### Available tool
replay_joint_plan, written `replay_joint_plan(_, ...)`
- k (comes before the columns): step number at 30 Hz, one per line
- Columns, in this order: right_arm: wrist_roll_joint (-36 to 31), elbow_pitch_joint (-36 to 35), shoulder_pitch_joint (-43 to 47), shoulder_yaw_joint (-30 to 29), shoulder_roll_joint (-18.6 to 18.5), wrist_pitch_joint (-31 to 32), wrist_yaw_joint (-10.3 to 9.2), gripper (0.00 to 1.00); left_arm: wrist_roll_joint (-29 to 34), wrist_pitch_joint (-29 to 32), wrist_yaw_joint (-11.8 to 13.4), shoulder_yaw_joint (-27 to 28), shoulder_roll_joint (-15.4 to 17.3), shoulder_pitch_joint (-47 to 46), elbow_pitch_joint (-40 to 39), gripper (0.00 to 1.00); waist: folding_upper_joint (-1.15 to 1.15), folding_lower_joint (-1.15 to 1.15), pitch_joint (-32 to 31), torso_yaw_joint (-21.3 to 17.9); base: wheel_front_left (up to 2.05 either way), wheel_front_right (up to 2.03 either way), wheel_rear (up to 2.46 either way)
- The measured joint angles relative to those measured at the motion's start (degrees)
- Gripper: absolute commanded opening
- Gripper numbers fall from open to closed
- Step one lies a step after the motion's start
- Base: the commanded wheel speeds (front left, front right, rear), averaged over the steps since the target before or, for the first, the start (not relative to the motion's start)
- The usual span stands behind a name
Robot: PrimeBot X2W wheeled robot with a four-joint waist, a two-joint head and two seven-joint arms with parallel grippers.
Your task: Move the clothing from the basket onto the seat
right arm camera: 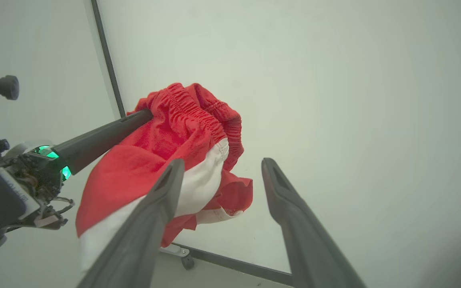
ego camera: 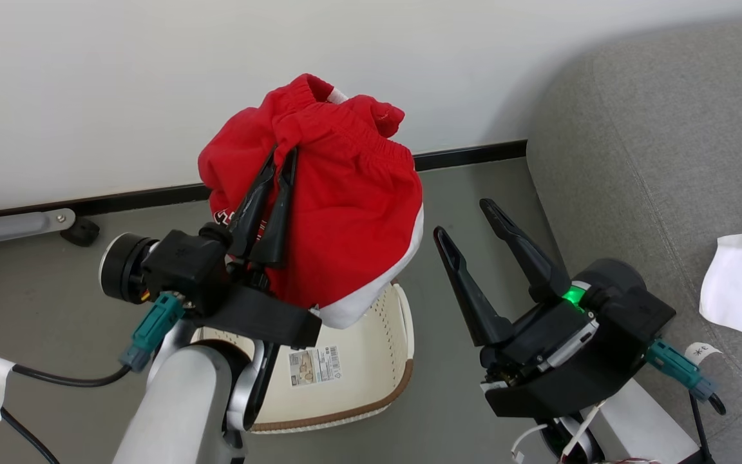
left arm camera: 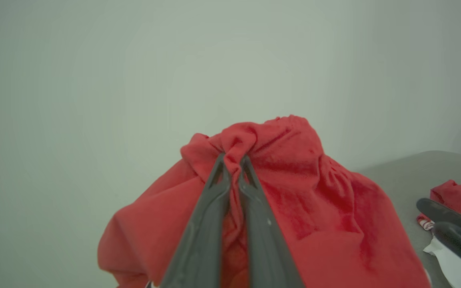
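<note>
**Red garment held above the basket by the left gripper**

At the far left a grey metal leg [ego camera: 13, 227] with a dark caster rests on the grey floor [ego camera: 42, 303], against the black baseboard [ego camera: 467, 154] of the pale wall [ego camera: 120, 96].

Right of it, the left gripper [ego camera: 283, 154] has its two dark fingers pinched together on a bunched fold of the red garment [ego camera: 351, 212]. The left wrist view shows the left gripper [left arm camera: 233, 158] biting into that fold, and the red garment [left arm camera: 318, 200] draping down around its fingers. The cloth hangs in the air, with its white-edged hem low on the right side.

Just beneath it, near the robot, the cream basket [ego camera: 390, 348] stands on the floor. A label sticker [ego camera: 314, 365] shows on the basket's bottom.

Further right, the right gripper [ego camera: 463, 219] has its fingers spread wide and holds nothing. In the right wrist view the right gripper [right arm camera: 223, 162] points toward the hanging red garment [right arm camera: 154, 160], apart from it.

At the far right is the grey sofa [ego camera: 635, 161]. A second garment [ego camera: 741, 290], white with red striped trim, lies on the sofa's cushion.
</note>
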Motion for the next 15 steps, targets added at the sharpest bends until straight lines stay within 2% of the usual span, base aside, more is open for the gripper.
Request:
replay_joint_plan(6,0.3,-0.26,-0.08,-0.12,0.08,0.0,0.0,1.0,0.0,-0.07,-0.01,-0.22,-0.05,-0.79,0.98,0.0,0.0,0.0,0.21,0.14,0.0,0.0,0.0)
replay_joint_plan(15,1.31,3.52,-2.33,3.65,0.63,0.0,0.29,1.0,0.0,-0.15,-0.07,-1.35,-0.16,-1.32,1.34,0.0,0.0,0.0,0.13,1.05,0.0,0.0,0.0)
